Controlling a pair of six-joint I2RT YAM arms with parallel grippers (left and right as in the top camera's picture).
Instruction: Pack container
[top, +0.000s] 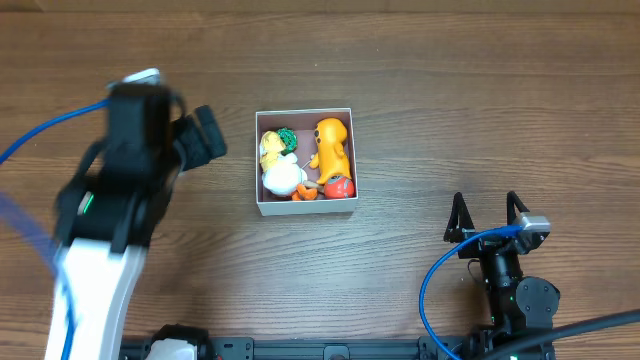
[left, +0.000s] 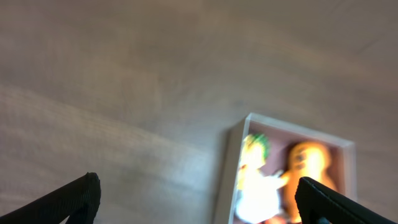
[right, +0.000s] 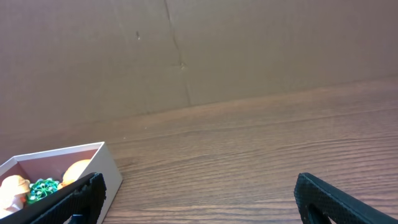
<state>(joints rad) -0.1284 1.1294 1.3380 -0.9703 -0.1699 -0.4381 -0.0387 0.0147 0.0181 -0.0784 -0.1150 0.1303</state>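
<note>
Wooden table (top: 420, 100) seen from above, w/ two robot arms at its near edge. The container (top: 305, 209), a shallow square box w/ white walls and a pink-brown inside, sits approx. mid-table, a bit left of centre, flat and open on top.

Inside it:
- an orange figure (top: 333, 143) along the right side
- a white and yellow toy (top: 279, 172) on the left
- a green piece (top: 287, 137) at that toy's top end
- a red ball (top: 342, 187) in the lower right corner

The toys are packed close together.

The left gripper (top: 207, 134) is just left of the container, not touching it, near its upper left corner. It and the left arm (top: 110, 200) look blurred from above. In the left wrist cam its two black fingers (left: 78, 199) sit at opposite edges of the frame, spread wide w/ nothing between them. The container (left: 292, 132) shows there blurred, lower right.

The right gripper (top: 487, 214) is well apart from the container, toward the table's near right. Its fingers (top: 458, 215) are spread wide and hold nothing. I can't tell whether they touch the tabletop. A blue cable (top: 435, 275) loops beside that arm. In the right wrist cam the container (right: 111, 167) sits at the far left, and a plain cardboard wall (right: 249, 50) stands behind the table.
</note>
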